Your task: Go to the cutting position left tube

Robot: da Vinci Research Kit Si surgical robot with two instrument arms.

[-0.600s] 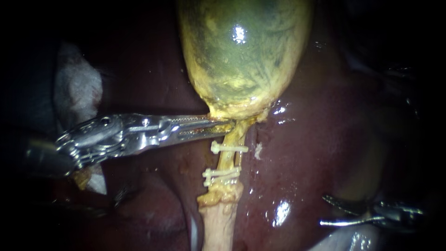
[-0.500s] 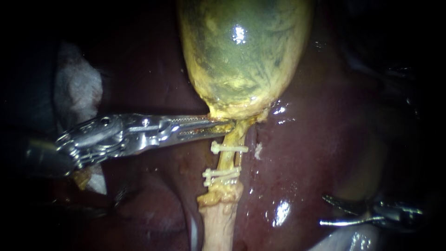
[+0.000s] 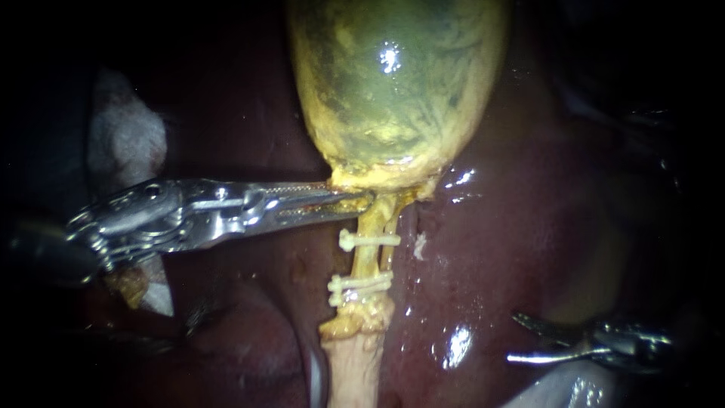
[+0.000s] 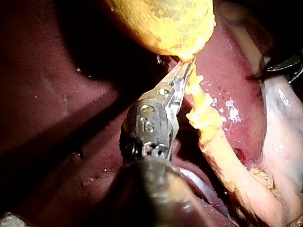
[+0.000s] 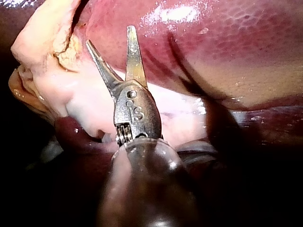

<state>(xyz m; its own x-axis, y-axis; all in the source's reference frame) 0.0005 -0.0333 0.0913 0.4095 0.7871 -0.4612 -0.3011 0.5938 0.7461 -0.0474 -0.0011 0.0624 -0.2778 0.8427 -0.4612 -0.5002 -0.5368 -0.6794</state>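
Left instrument (image 3: 366,201): jaws clamped on the narrow bottom end of the gallbladder (image 3: 393,91), just above the tubes.
Right instrument (image 3: 513,338): blades spread wide and holding nothing, low over the liver (image 3: 521,227).
Left tube (image 3: 367,261): thicker yellow strand under the gallbladder, with the upper clip (image 3: 370,240) and lower clips (image 3: 361,285) across it.
Cut spot: probably the bare stretch between the clips.
Done: tube clipped and exposed, gallbladder held.
Left: nearly all the approach. The blades are well apart from the tube and must cross to it and straddle that stretch.
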